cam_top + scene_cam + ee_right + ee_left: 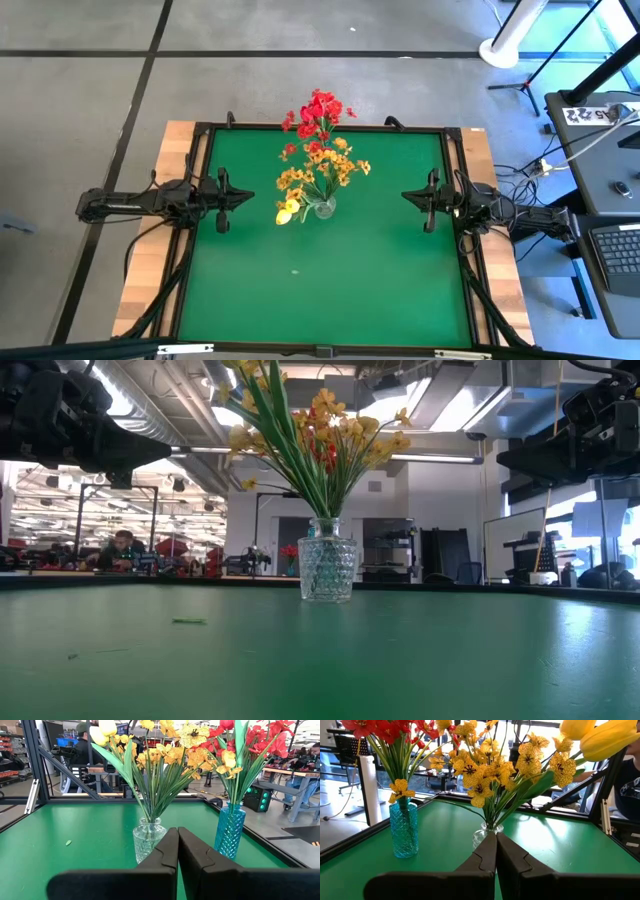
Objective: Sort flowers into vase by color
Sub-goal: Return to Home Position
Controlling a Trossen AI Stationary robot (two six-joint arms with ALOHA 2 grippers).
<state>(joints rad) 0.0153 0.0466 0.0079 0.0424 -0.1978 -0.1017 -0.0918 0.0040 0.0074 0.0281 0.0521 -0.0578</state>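
A clear glass vase (pixel 324 208) stands on the green table near its middle and holds yellow flowers (pixel 318 176), among them a yellow tulip (pixel 287 211). It also shows in the low view (pixel 327 570). A blue glass vase (pixel 403 831) stands farther back, holding red flowers (pixel 319 112) and one yellow blossom (pixel 400 789). My left gripper (pixel 496 851) is shut and empty at the table's left edge. My right gripper (pixel 178 846) is shut and empty at the right edge. Both point at the vases.
A small green scrap (pixel 294 269) lies on the mat nearer the front edge. A black frame (pixel 456 140) rims the table. People sit at benches in the room beyond (pixel 122 548). Open mat lies in front of the vases.
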